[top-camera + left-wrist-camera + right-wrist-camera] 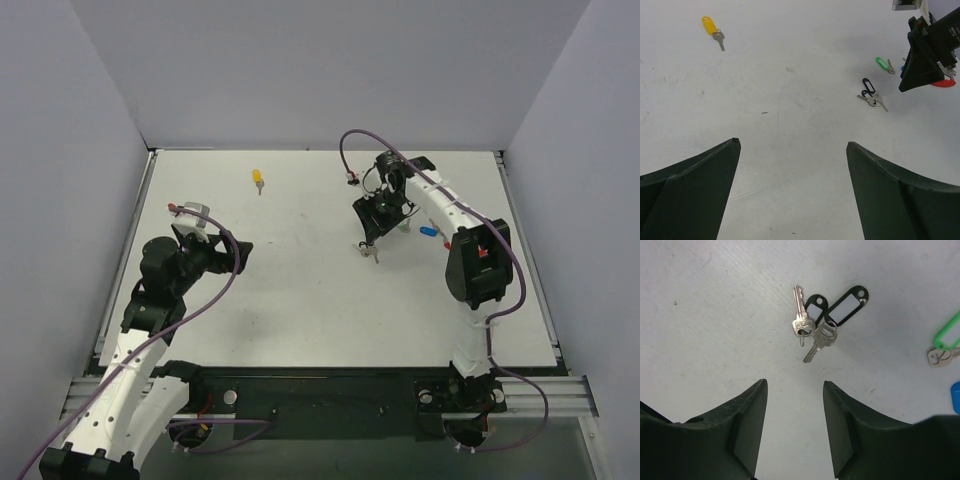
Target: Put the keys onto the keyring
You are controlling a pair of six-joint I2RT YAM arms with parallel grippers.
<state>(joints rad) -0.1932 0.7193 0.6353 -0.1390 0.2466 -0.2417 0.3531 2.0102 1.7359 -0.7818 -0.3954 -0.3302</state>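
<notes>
Right wrist view: the right end effector (794, 385) hangs over the bench (705, 315), jaws parted and empty, just short of two black-tagged keys (802, 326). A green-tagged key (946, 337) lies near them, the yellow-tagged key (710, 25) well apart. The red keyring (943, 83) shows partly under that end effector. The left end effector (792, 144) gapes wide, empty.

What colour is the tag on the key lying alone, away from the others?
Yellow; the plastic tag on that silver key shows clearest in the left wrist view.
</notes>
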